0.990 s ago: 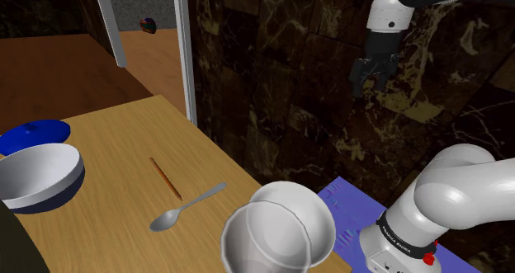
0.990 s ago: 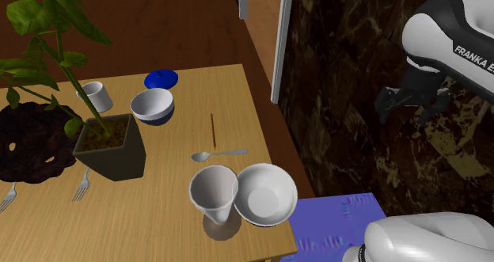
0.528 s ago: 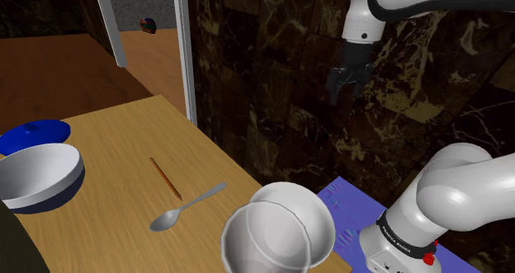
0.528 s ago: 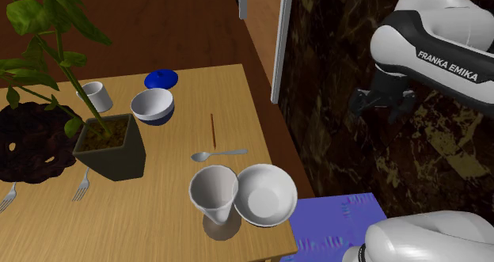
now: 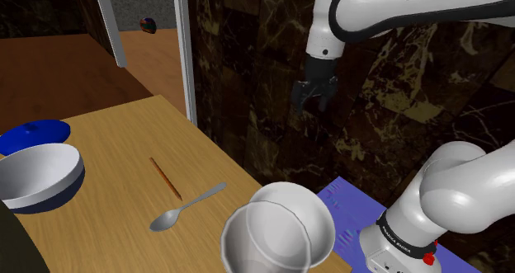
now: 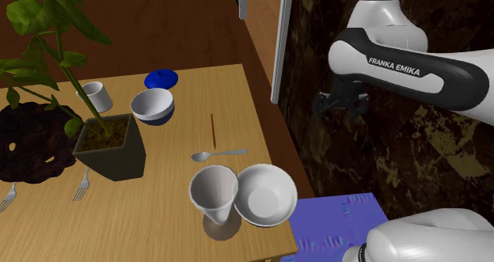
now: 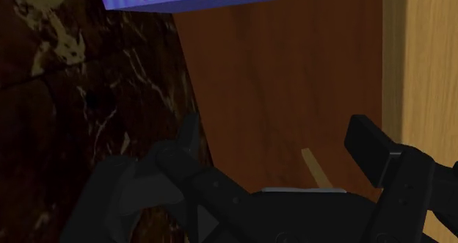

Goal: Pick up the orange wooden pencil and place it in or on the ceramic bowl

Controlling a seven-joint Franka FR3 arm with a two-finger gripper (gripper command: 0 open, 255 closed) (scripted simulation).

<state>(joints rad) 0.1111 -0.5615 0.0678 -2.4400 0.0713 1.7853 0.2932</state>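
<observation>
One empty, open-fingered gripper [image 5: 311, 103] hangs beyond the edge of the table [image 5: 99, 230]; approach step in hand, next calling for travel over and descent onto the orange pencil [image 5: 165, 177] lying near the spoon [image 5: 186, 207].

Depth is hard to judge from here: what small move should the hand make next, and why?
Probably carry the open hand toward the shoulder view's left until it is above the pencil. The hand hangs high, beyond the edge of the table, while the pencil lies flat on it beside the spoon.
</observation>
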